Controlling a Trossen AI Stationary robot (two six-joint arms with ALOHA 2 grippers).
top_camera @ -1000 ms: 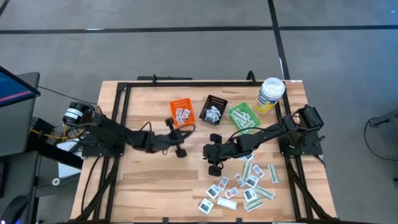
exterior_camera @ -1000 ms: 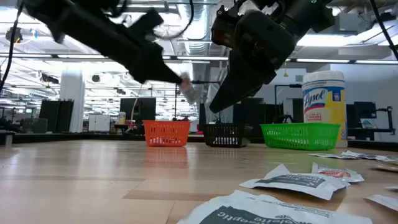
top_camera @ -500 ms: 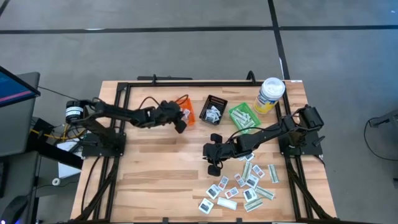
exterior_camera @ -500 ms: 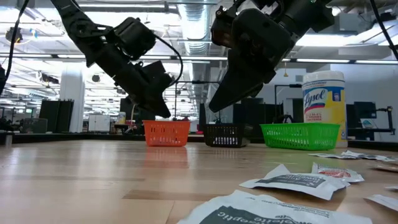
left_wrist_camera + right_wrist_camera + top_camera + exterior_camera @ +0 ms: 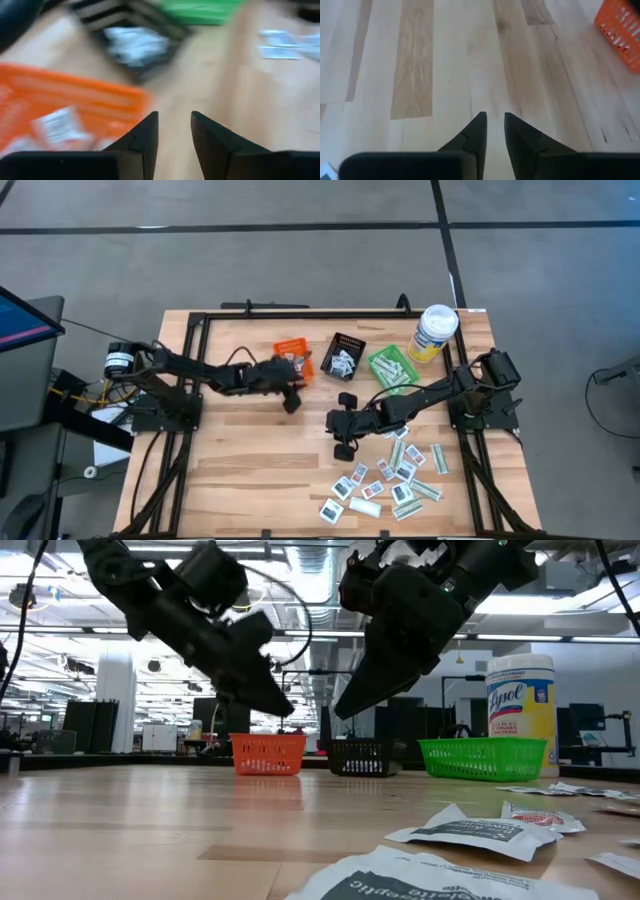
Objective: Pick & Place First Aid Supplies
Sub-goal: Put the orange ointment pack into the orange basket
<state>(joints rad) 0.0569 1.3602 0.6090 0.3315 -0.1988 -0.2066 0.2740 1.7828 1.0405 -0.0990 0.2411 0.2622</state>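
Left claw [image 5: 174, 131] beside orange bin [image 5: 294, 358], fingers apart, gripping nothing. Right claw [image 5: 493, 131] above bare tabletop [image 5: 240, 455], narrowly parted, empty. Packets [image 5: 385, 480] scattered nearby.

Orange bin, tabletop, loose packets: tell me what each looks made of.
Orange bin: likely moulded plastic, shown by its slotted lattice walls and even bright colour.
Tabletop: pale wood planks with visible grain and seams, smooth and slightly glossy.
Loose packets: apparently thin printed paper, lying flat with curled edges.

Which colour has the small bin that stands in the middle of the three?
The middle bin is black; the high view shows it best.
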